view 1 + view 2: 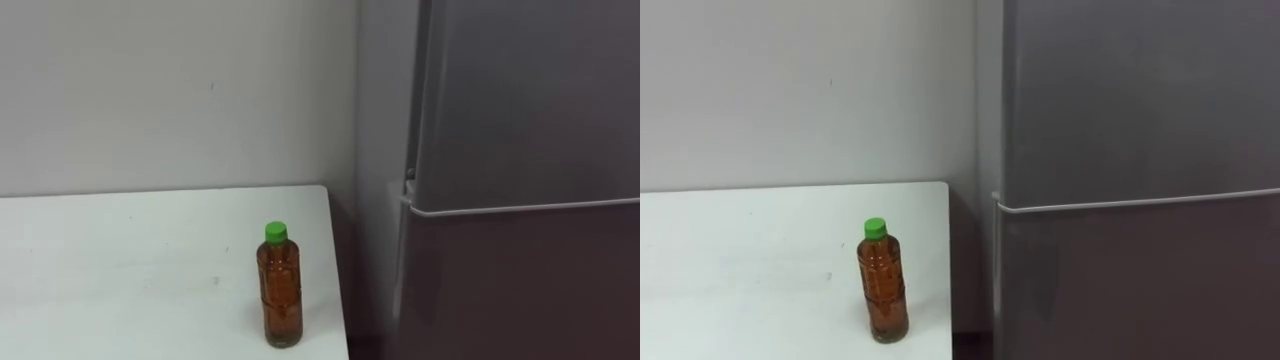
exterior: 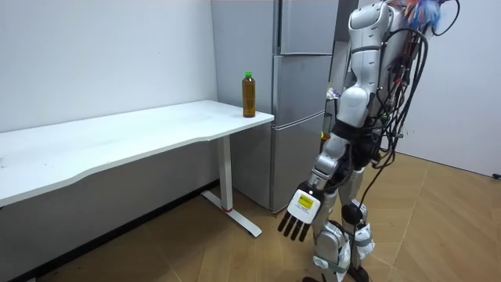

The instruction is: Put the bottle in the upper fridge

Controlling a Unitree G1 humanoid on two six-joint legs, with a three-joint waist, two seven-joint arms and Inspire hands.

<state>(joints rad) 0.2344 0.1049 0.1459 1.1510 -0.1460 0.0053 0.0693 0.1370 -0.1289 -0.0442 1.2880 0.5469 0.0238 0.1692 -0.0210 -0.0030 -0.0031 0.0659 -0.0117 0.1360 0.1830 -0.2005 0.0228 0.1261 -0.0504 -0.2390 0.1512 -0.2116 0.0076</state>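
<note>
From the head camera I see the bottle (image 1: 281,290) standing upright on the white desk (image 1: 120,270), close to the desk's right edge and its near side. It holds a brown liquid and has a green cap (image 1: 276,232). Nothing touches it.

Just to the right of the desk, across a narrow gap, stands the grey fridge (image 1: 520,150). Both its upper door (image 1: 530,100) and its lower door (image 1: 520,290) are shut, with a pale seam running between them at about the height of the desk top. A plain light wall (image 1: 150,90) rises behind the desk.

In the room view the robot stands upright on the wooden floor (image 2: 196,251) facing the fridge front, a short way off from it — the desk's end is off to its left. Its left hand (image 2: 300,215) hangs low beside its leg, fingers straight and pointing down, holding nothing and well apart from the bottle.
</note>
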